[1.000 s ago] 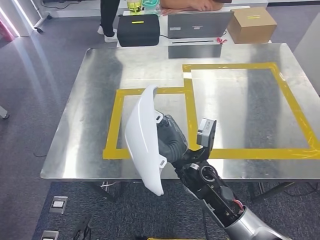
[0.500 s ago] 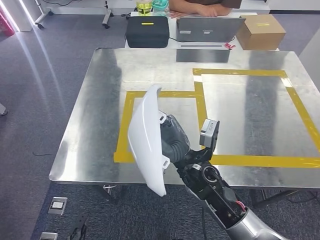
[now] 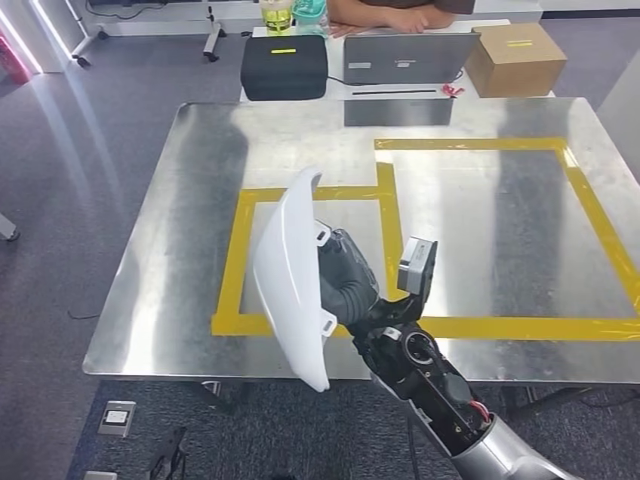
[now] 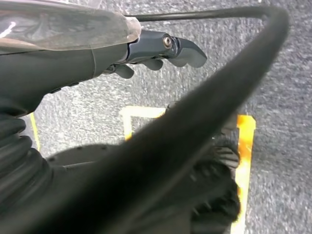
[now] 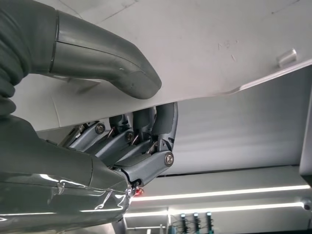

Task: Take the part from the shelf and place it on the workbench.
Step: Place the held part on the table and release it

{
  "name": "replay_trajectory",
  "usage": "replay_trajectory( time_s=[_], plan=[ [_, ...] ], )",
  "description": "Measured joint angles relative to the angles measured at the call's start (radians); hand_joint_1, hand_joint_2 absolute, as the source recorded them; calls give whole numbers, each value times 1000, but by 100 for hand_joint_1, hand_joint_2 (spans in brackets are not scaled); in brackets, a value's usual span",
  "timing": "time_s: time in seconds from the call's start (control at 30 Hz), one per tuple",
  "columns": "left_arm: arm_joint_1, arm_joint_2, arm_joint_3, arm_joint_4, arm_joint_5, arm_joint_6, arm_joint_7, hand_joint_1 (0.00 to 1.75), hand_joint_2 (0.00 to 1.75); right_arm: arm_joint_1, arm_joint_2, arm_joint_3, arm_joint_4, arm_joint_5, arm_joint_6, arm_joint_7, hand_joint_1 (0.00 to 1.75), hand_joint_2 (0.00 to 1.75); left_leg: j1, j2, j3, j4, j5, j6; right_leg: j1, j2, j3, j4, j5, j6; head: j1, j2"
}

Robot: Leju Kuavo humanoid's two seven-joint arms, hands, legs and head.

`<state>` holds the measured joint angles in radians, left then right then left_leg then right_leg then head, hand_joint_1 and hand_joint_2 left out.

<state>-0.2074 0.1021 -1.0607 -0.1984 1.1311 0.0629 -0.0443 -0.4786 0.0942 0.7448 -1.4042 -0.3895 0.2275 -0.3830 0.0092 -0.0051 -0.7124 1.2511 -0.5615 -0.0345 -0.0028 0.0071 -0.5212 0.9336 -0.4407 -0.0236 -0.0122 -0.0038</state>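
Here the right hand point(image 3: 346, 283) is gripping the white part point(image 3: 290, 278), holding it on edge in the air over the near rim of the desk point(image 3: 189, 180). In the right wrist view the thick grey thumb point(image 5: 110, 61) is pressing flat on one smooth face of the part point(image 5: 221, 44) while the darker fingers point(image 5: 147, 141) are curling round its edge onto the other side. The part is looking like a long, curved shell of glossy white plastic, narrowing to a rounded tip at each end, with two small tabs sticking out of its hollow side toward the hand. Its upper tip is overlapping a yellow tape rectangle point(image 3: 230, 270) marked on the metal desk top, and its lower tip is hanging past the desk edge over the grey floor point(image 3: 45, 400). A larger yellow tape outline point(image 3: 589, 215) is lying beside the first, sharing a strip with it. At the far side a black case point(image 3: 284, 66), a grey laptop point(image 3: 404, 58) and a cardboard box point(image 3: 515, 55) are sitting on another surface, with a person's arm point(image 3: 385, 15) resting behind them. In the left wrist view the left hand point(image 4: 154, 53) is hanging over carpet with its fingers extended and holding nothing.
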Motion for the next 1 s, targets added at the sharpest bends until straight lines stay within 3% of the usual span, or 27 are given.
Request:
replay_trajectory(
  time_s=[0.03,0.07,0.13,0.17,0.23,0.33,0.4,0.47,0.5,0.53,0.57,0.63,0.7,0.87,1.0],
  plan=[
    [1,0,0,0,0,0,0,0,175,2,0,0,0,0,0,0,175,175,2,0,-8,0,17,-2,0,1,2,0,-2,0,-4,0],
    [2,1,0,0,0,0,0,0,175,4,0,0,0,0,0,0,175,175,5,0,6,-45,53,-2,-1,2,6,0,-5,2,-9,0],
    [0,3,0,0,0,0,0,0,175,4,0,0,-1,0,0,0,175,175,8,2,75,-201,135,-2,1,4,14,1,-13,8,-17,0],
    [-1,3,0,0,0,0,0,0,175,4,0,0,-1,0,0,0,175,175,7,2,103,-263,157,1,2,5,16,2,-18,12,-19,0],
    [-3,3,0,0,0,0,0,0,175,4,0,0,-1,0,0,0,175,175,2,1,122,-307,161,10,4,5,16,3,-25,22,-18,0],
    [-1,2,0,0,0,0,0,0,175,4,0,-1,-3,0,0,0,175,175,2,1,128,-311,157,28,0,3,9,19,-43,36,-11,0],
    [-2,2,0,0,0,0,0,0,175,4,0,-1,-4,0,-1,0,175,175,3,3,138,-314,152,39,-1,1,-34,115,-92,44,-1,0],
    [-3,4,0,0,0,0,0,0,175,6,-1,-2,-4,0,-3,0,175,175,1,4,146,-314,147,47,-1,0,-112,274,-154,47,11,0],
    [-3,4,0,0,-1,0,0,0,175,8,-2,-2,-4,0,-4,0,175,175,-1,4,149,-314,144,48,-1,0,-144,329,-167,48,16,0],
    [-2,4,-1,0,-1,0,0,0,175,10,-4,-2,-4,1,-5,0,175,175,-2,3,152,-314,141,49,-1,0,-159,344,-158,47,19,0],
    [-2,4,-1,0,-2,0,0,0,175,11,-5,-2,-4,2,-6,0,175,175,-2,1,158,-313,138,48,-1,0,-151,313,-127,44,23,0],
    [-2,3,-1,0,-3,1,0,0,175,11,-5,-2,-4,3,-7,0,175,175,-3,-2,171,-313,129,44,0,0,-90,163,-39,35,31,0],
    [-4,1,-1,0,-4,2,0,0,175,10,-5,-4,-5,3,-7,0,175,175,-5,-3,175,-310,122,37,4,1,-35,48,5,28,36,0],
    [-4,2,-1,0,-5,3,0,0,175,7,-5,-5,-6,37,-12,11,175,175,-9,-1,171,-308,119,39,6,8,-23,19,3,30,22,0],
    [-6,0,-2,0,-10,3,3,0,175,-23,-6,-1,-5,165,-47,65,175,175,-8,-1,174,-315,122,35,8,8,-24,19,2,26,13,0]
  ],
)
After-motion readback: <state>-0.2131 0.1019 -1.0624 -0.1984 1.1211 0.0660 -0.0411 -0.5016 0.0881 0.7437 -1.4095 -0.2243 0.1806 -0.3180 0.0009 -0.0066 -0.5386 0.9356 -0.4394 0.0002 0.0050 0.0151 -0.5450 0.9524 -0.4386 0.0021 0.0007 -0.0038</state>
